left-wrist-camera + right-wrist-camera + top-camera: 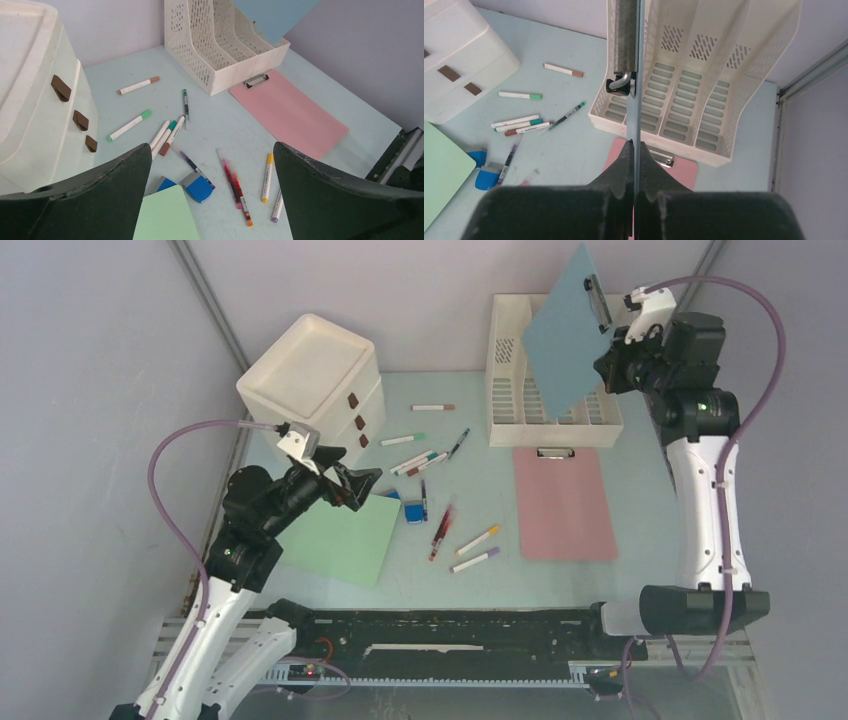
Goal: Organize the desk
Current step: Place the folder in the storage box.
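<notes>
Right gripper (pixel 634 148) clamps a blue clipboard (pixel 562 335) over the far rack (pixel 510 410); left gripper (pixel 362 485) hangs wide open above a green board (pixel 340 540).

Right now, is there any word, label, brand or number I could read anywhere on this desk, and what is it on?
No text can be read.
Brown-tipped marker: dark print along the barrel, too small and blurred to read.
Drawer unit, file rack, blue clipboard, pink clipboard: no lettering visible.
</notes>
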